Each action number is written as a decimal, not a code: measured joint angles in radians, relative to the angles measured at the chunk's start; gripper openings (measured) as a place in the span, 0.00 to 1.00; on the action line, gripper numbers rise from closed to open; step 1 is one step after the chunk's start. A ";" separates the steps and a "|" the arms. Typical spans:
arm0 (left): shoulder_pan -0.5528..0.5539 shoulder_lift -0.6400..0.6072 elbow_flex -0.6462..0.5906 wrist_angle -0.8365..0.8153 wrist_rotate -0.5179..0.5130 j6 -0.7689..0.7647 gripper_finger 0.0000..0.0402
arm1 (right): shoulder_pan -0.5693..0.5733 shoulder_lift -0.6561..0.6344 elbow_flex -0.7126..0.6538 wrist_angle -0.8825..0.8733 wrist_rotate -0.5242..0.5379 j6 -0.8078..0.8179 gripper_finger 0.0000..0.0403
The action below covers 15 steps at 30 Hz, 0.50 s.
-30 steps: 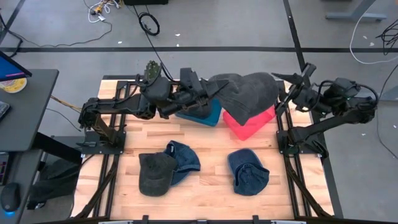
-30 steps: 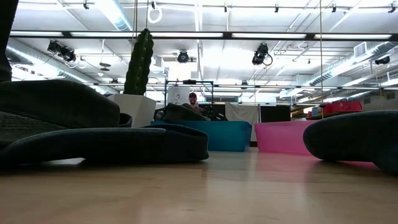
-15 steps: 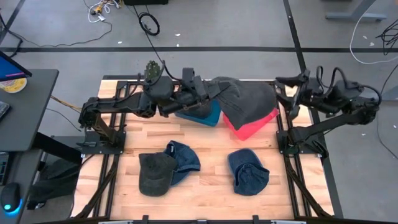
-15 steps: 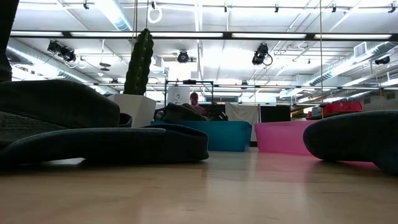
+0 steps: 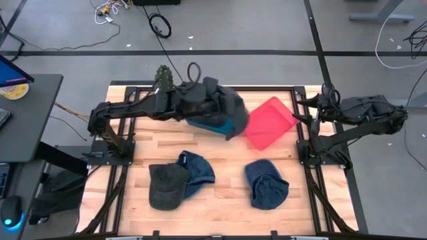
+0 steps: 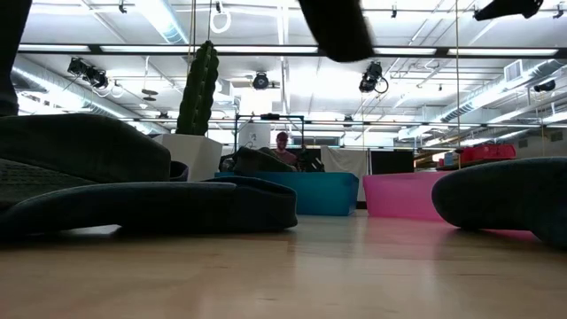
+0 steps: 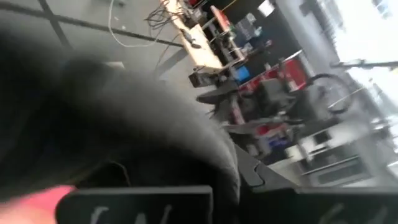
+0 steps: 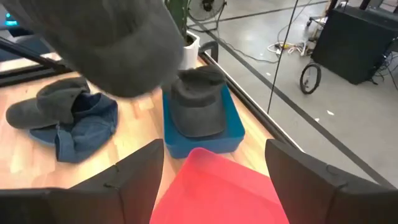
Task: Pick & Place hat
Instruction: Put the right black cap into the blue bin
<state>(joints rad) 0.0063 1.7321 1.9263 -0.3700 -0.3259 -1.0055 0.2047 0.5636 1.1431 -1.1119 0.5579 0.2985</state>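
Note:
A dark grey hat [image 5: 228,110] hangs from my left gripper [image 5: 208,92], which is shut on it, above the blue bin [image 5: 215,127]. The right wrist view shows this hat [image 8: 115,46] in the air and another grey hat [image 8: 198,102] lying in the blue bin [image 8: 233,127]. The red bin [image 5: 270,123] stands to the right of the blue one. My right gripper [image 5: 304,110] is open at the table's right side, its fingers [image 8: 134,180] apart over the red bin [image 8: 217,186], touching nothing. My left gripper is shut on the dark grey hat, but the hat's own cloth [image 5: 217,100] covers the fingers, so the part it has cannot be told. The gripper comes nearly level from the table's left. The hat droops below and past it, slack and clear of the bins.
Three hats lie on the near half of the wooden table: a dark grey cap [image 5: 167,187], a blue one [image 5: 198,170] beside it and another blue one [image 5: 267,184] to the right. A small cactus [image 5: 163,75] stands at the far left. Black arm frames line both sides.
My right gripper has opened, let go of the dark grey hat and drawn back toward the table's right edge. The hat, before spread between both grippers over the red bin, has dropped slack and swung left; it now hangs from my left gripper alone. The left gripper has rolled and sunk.

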 joint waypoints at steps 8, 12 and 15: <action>0.077 0.076 0.000 -0.004 0.140 0.336 0.02 | 0.000 0.000 0.000 0.021 0.002 0.008 0.67; 0.124 0.102 0.000 -0.024 0.185 0.471 0.02 | 0.000 0.000 0.000 0.026 0.002 0.008 0.66; 0.164 0.111 0.000 -0.064 0.245 0.547 0.02 | 0.000 0.000 0.000 0.026 0.002 0.021 0.65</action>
<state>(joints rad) 0.1699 1.8432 1.9263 -0.4339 -0.0811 -0.4588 0.2047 0.5636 1.1431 -1.0855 0.5598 0.3194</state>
